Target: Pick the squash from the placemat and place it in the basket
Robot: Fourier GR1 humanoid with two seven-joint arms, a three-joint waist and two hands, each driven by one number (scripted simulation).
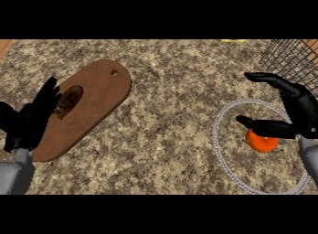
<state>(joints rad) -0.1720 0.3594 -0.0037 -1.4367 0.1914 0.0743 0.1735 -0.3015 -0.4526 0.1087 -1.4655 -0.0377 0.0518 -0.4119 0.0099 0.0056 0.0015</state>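
The right hand point(303, 114) is at the right side of the counter point(175, 137), over the right part of a round placemat point(224, 119) with a pale ring border. Its fingers are spread and only slightly bent, the upper ones arching toward the far left, the thumb reaching left lower down. The hand is released: nothing sits inside its fingers. The thumb lies just above the squash point(262, 141), an orange rounded thing on the placemat, and covers its top edge; whether they touch cannot be told. What shows of the squash looks about as wide as tall, so its long axis and which way it points cannot be told. The grey forearm comes in from the near right edge, palm facing left.

The basket point(293, 57), of dark wire mesh, stands at the far right, just beyond the hand.

The left hand point(27, 121) rests open at the left edge, fingers straight and pointing far-right, over the near end of a brown wooden cutting board point(101, 98) that lies diagonally. A small dark brown thing point(68, 101) lies on the board beside the fingertips.
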